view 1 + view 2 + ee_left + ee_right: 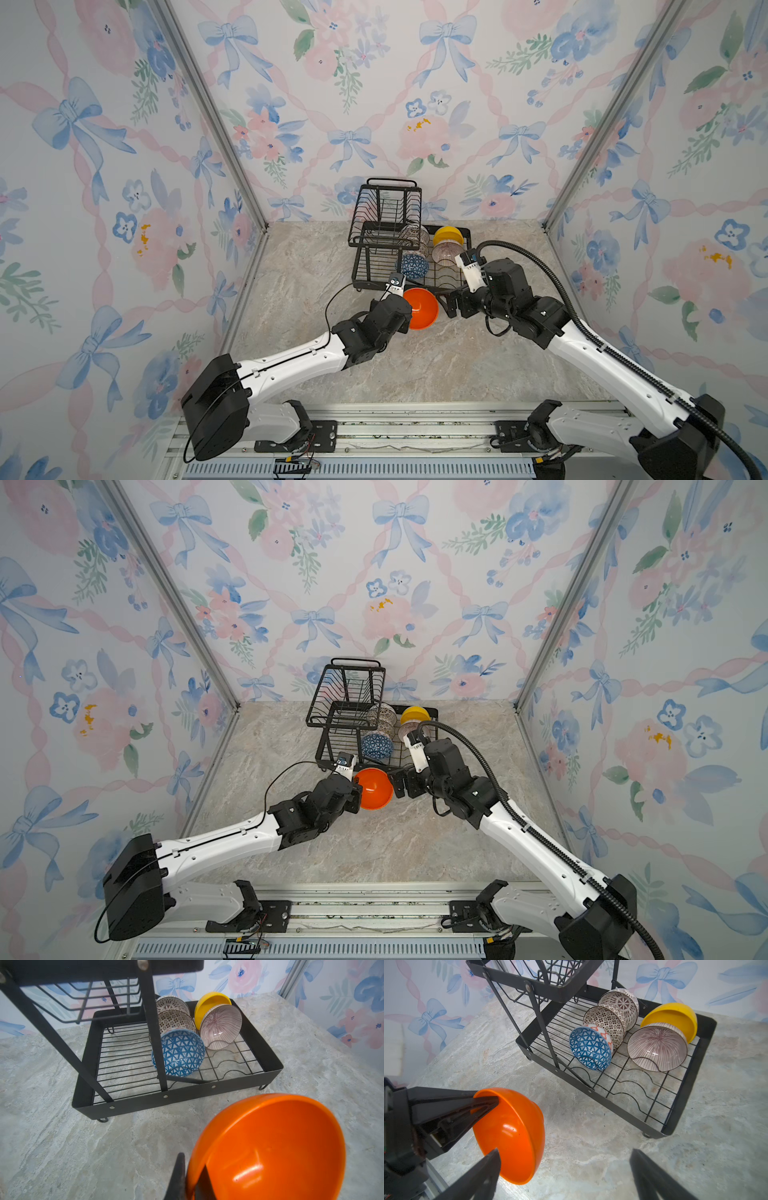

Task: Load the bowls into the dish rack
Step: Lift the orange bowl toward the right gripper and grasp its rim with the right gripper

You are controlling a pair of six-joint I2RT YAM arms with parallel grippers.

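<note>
five bowls (604,1022) in the dish rack (691,1088) ahead, my left gripper (495,1101) pinching the last, orange bowl (512,1136) at its rim, right gripper (564,1155) open beside it.

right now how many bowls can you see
6. Five stand in the dish rack: two patterned white bowls with the blue bowl in front, the yellow bowl with the ribbed bowl in front. The left gripper holds the orange bowl outside.

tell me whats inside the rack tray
Five bowls on edge: blue bowl, front patterned bowl, rear patterned bowl, ribbed bowl, yellow bowl. Covered: the yellow bowl's lower part and much of the rear patterned bowl.
</note>
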